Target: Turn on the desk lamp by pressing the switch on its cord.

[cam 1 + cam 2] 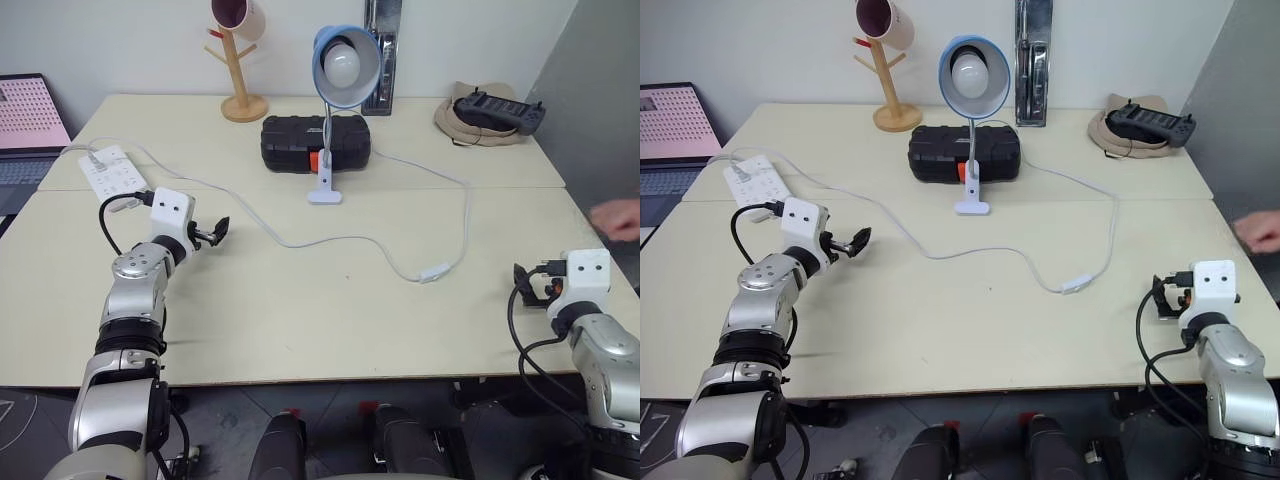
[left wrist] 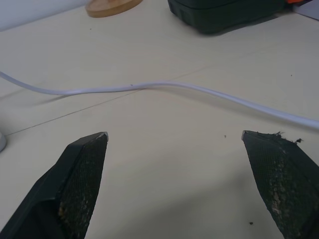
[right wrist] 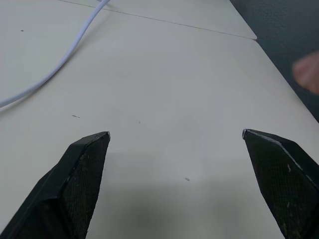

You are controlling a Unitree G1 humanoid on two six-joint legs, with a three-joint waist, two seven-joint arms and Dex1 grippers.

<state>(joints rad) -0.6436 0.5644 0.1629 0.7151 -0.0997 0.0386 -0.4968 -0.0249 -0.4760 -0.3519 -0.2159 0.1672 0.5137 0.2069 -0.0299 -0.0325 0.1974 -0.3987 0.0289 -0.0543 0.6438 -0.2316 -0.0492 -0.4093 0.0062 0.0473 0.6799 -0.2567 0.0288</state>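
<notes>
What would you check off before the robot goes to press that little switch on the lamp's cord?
1. Switch in plain sight on the table, nothing on top of it: ok.
2. Desk lamp is unlit, so it needs the press: ok.
3. Right hand open, holding nothing: ok.
4. Left hand open, holding nothing; the cord lies ahead of it, untouched: ok.
5. Bare table between the right hand and the switch: ok.
6. A person's hand is at the table's right edge, near the right arm: not ok.
</notes>
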